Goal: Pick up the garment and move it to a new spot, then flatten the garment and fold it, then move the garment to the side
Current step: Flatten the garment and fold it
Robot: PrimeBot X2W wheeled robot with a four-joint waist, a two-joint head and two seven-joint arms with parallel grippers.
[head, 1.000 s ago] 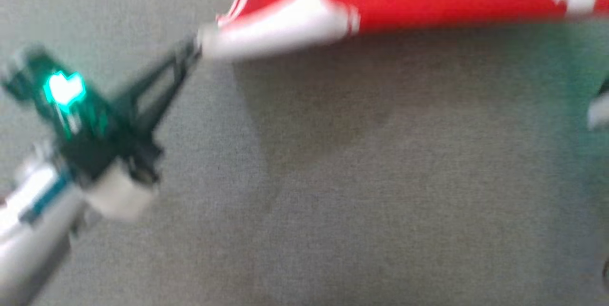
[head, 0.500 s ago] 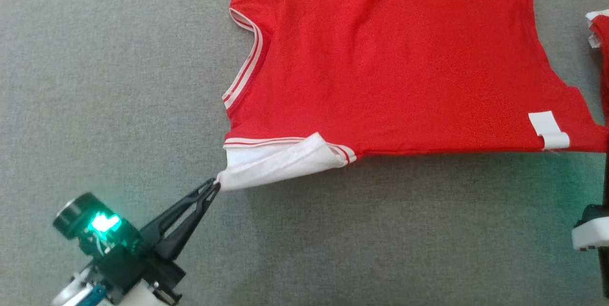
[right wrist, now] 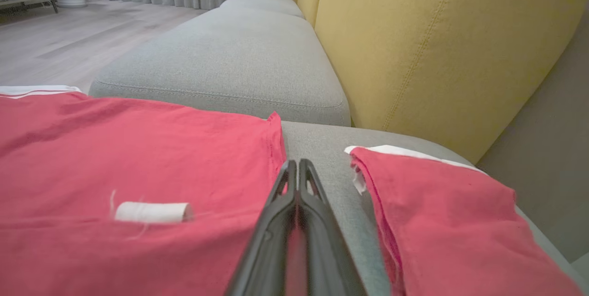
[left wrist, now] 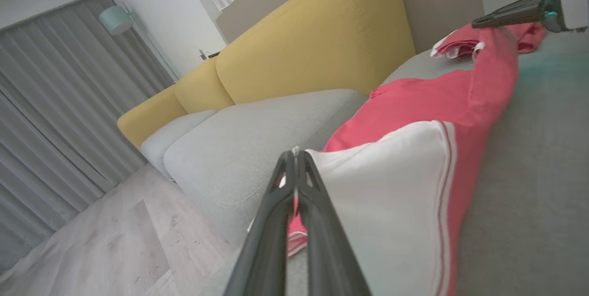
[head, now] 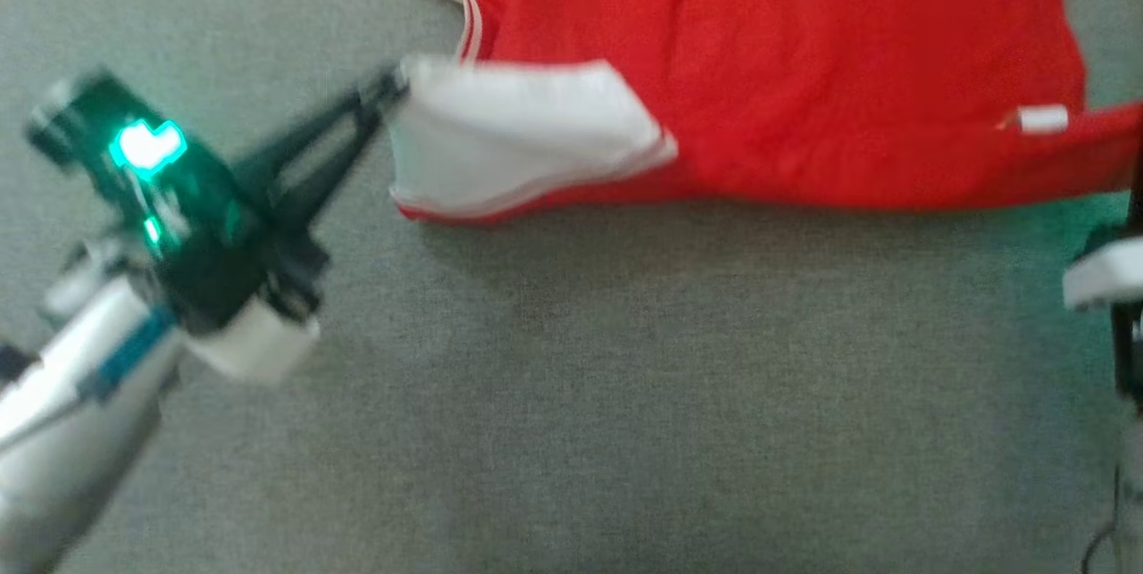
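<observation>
The garment [head: 804,38] is a red shirt with white striped trim, spread over the grey sofa seat [head: 625,378]. My left gripper [head: 393,87] is shut on the corner of its white sleeve [head: 518,137], which hangs lifted and turned over. In the left wrist view that gripper [left wrist: 294,152] pinches the sleeve's tip, and the shirt [left wrist: 414,98] stretches away to my right gripper [left wrist: 476,23]. My right gripper [right wrist: 294,163] is shut on the shirt's [right wrist: 138,148] raised edge, with red cloth between its fingers, next to a white label [right wrist: 152,212].
A second red piece of clothing [right wrist: 437,227] lies folded right of my right gripper. The yellow sofa back [right wrist: 437,47] rises behind the seat. Another grey cushion [right wrist: 230,66] continues beyond, then wooden floor [left wrist: 92,240] and grey curtains.
The head view has shifted. The shirt's near edge has moved inward over the shirt between both grippers, and the white sleeve now hangs turned over instead of stretched flat.
</observation>
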